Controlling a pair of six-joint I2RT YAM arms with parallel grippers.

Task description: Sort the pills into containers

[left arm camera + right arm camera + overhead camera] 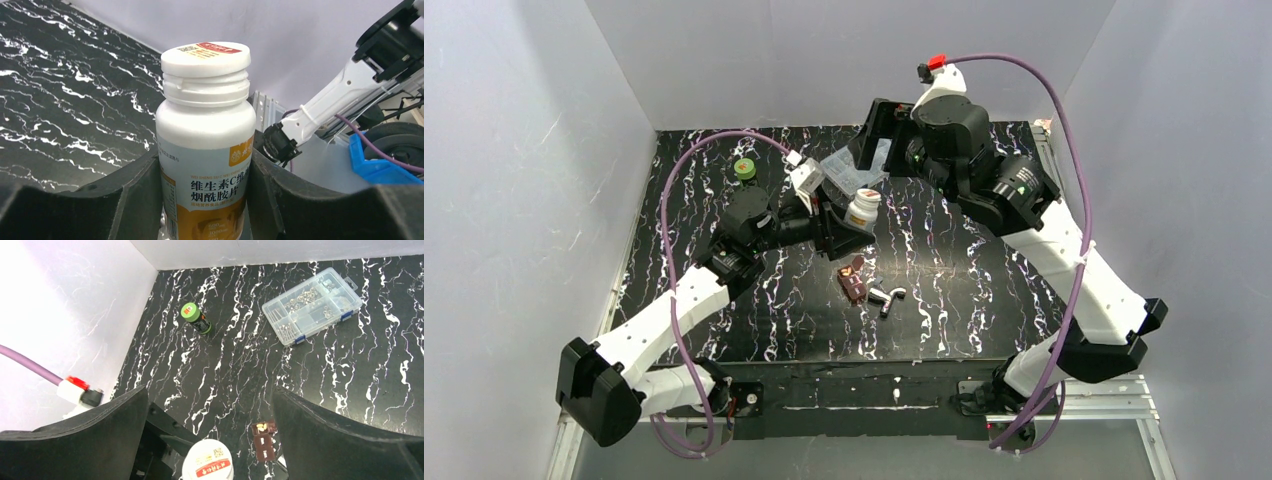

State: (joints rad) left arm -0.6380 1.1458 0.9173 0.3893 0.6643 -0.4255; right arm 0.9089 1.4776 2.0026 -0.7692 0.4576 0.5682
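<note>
On the bench (804,330), a green-capped bottle (744,170) stands at 10 o'clock near the far edge, with open marble around it. Mid-bench, the left gripper (205,195) is clenched on an upright white pill bottle (862,208). At the bottle's 6 o'clock lies the red-brown case (853,283), with a silver piece (886,297) just beside it at 3 o'clock. A clear box (312,305) sits at 12 o'clock. The right gripper (210,390) hangs above, released wide and empty; bare bench runs toward 3 o'clock

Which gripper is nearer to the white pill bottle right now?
Left. The left gripper is closed on the white pill bottle, with one finger on each side of its body. The right gripper hangs open above it, apart, looking down on its cap.
</note>
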